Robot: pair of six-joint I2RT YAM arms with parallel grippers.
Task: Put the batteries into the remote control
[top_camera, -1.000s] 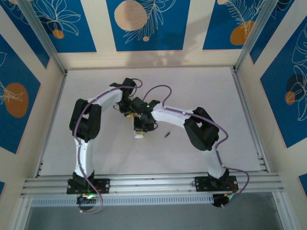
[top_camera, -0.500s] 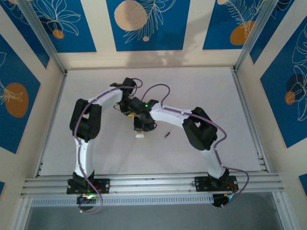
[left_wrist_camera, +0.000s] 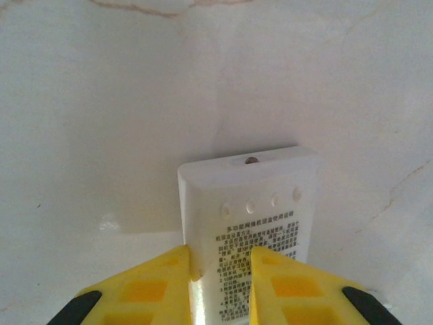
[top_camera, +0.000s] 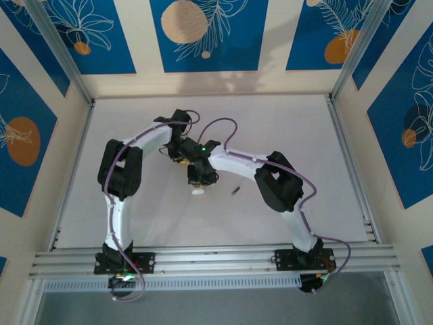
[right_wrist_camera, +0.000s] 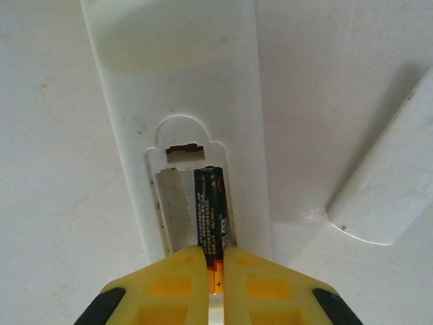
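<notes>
Hidden: battery [right_wrist_camera: 211, 203] base, clamped in my right gripper [right_wrist_camera: 214, 256].
Left gripper [left_wrist_camera: 220, 258]: narrow over remote [left_wrist_camera: 270, 181], hold unclear.
Batteries: two; loose battery [top_camera: 235, 190] lay right of remote.

A robot test cell is shown: a white table [top_camera: 284, 122] is walled in by blue patterned panels [top_camera: 203, 34], with metal rails [top_camera: 216, 257] fixed along its near edge.

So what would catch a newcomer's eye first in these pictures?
The right gripper pinches a battery in the remote control's open compartment, mid-table. The left gripper sits at the remote's labelled end, and a second battery lies loose on the table nearby.
</notes>
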